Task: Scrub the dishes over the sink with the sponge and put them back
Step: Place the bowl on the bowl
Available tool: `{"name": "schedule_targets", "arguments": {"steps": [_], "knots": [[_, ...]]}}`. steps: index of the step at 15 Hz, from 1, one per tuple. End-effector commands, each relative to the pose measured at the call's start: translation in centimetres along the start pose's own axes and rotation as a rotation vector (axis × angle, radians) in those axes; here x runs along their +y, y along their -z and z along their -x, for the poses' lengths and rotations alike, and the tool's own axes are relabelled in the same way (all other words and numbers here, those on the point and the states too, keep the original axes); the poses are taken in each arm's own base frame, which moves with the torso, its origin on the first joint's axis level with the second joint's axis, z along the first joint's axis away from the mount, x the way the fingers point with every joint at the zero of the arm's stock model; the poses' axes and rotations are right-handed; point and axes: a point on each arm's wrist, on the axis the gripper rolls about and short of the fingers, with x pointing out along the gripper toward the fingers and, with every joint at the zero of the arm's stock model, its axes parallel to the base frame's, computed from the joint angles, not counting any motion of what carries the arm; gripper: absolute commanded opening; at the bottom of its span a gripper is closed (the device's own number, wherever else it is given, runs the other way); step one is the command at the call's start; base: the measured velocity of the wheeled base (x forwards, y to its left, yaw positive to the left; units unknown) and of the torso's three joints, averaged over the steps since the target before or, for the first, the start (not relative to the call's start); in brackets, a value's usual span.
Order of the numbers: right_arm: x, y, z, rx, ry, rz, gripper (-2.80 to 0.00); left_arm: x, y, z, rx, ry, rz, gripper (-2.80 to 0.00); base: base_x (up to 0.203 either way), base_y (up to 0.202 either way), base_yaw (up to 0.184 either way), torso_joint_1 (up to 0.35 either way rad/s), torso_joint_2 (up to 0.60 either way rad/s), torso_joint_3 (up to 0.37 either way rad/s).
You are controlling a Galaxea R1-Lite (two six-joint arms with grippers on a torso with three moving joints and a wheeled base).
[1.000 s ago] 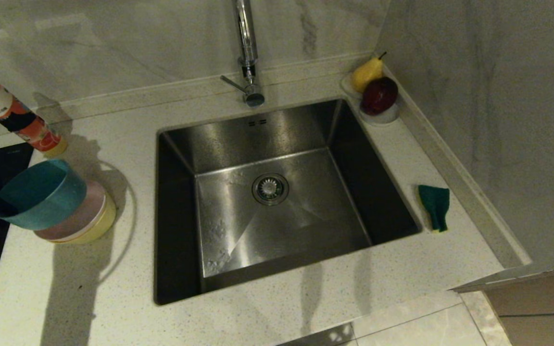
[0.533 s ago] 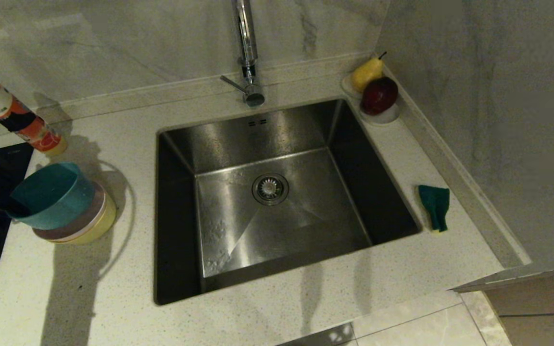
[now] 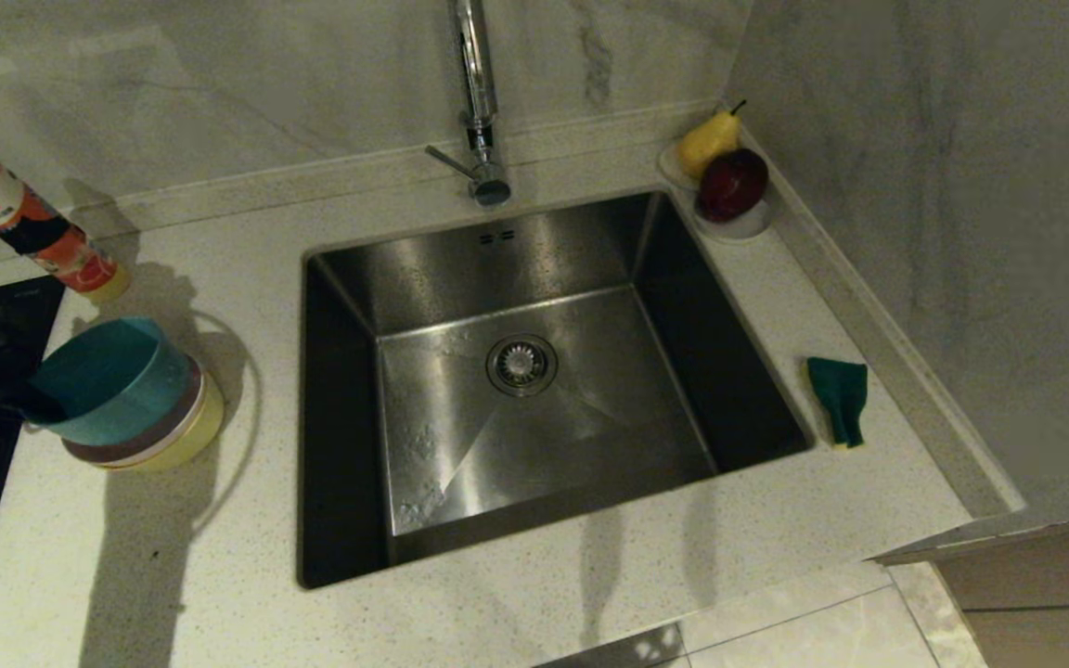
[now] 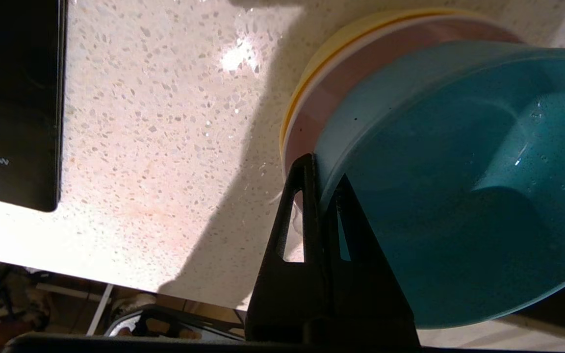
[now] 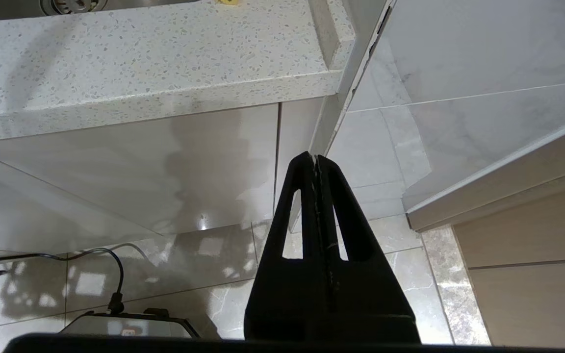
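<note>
Beside the sink (image 3: pixel 534 371), the left claw (image 4: pixel 322 171) pinches the light, stiff, likely slippery blue bowl (image 4: pixel 459 186) by its thin rim.

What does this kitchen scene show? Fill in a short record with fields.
Left end effector: shut on the blue bowl rim, bowl tilted
Stack: pink bowl in yellow bowl, left of the sink
Sponge: on the counter, right of the sink
Right end effector: shut, empty, below counter level
</note>
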Motion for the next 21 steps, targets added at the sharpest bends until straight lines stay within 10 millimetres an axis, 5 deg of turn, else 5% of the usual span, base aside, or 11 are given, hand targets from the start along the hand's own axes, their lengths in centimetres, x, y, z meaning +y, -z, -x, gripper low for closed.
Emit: {"name": "schedule_targets", "arguments": {"steps": [1,21], "knots": [[0.0,0.0,0.0,0.001,0.000,0.001,-2.80,0.2,0.3,-0.3,0.014,-0.005,0.005,-2.80,0.000,0.000,0.000,0.000,0.00,0.000],[0.0,0.0,0.0,0.001,0.000,0.001,-2.80,-0.1,0.1,0.4,-0.050,0.014,-0.018,-2.80,0.000,0.000,0.000,0.000,0.00,0.000]]}}
